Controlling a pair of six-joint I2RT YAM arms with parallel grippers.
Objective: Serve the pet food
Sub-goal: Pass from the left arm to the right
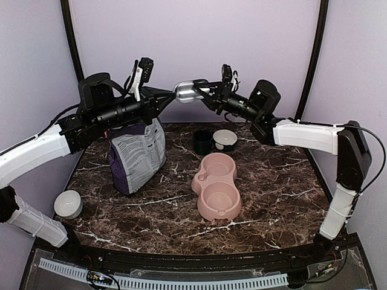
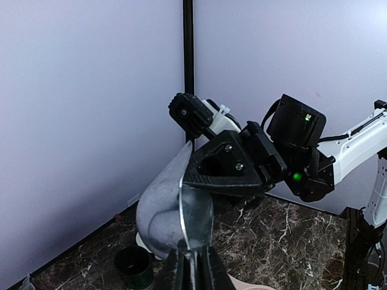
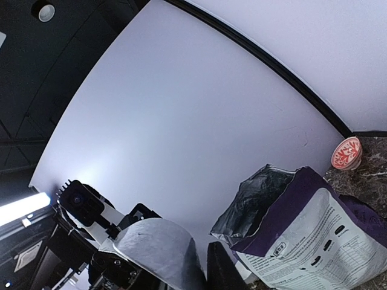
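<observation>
A metal scoop [image 1: 188, 90] hangs high above the back of the table between my two grippers. My left gripper [image 1: 171, 96] is shut on its rear end; in the left wrist view the scoop [image 2: 160, 211] rises from the closed left gripper [image 2: 192, 272]. My right gripper [image 1: 204, 93] meets the scoop's front rim, fingers almost together; in its own view the scoop [image 3: 154, 248] lies against the right gripper [image 3: 208, 272]. The purple-and-grey bag [image 1: 138, 154] stands open below, its foil mouth [image 3: 266, 199] dark. No pet food shows. The pink double bowl [image 1: 216, 184] looks empty.
A dark green cup [image 1: 202, 142] and a small white bowl [image 1: 225, 139] stand behind the pink bowl. Another white bowl [image 1: 68, 203] sits at the table's left edge. A red-patterned cup [image 3: 346, 153] stands by the back wall. Walls enclose the table.
</observation>
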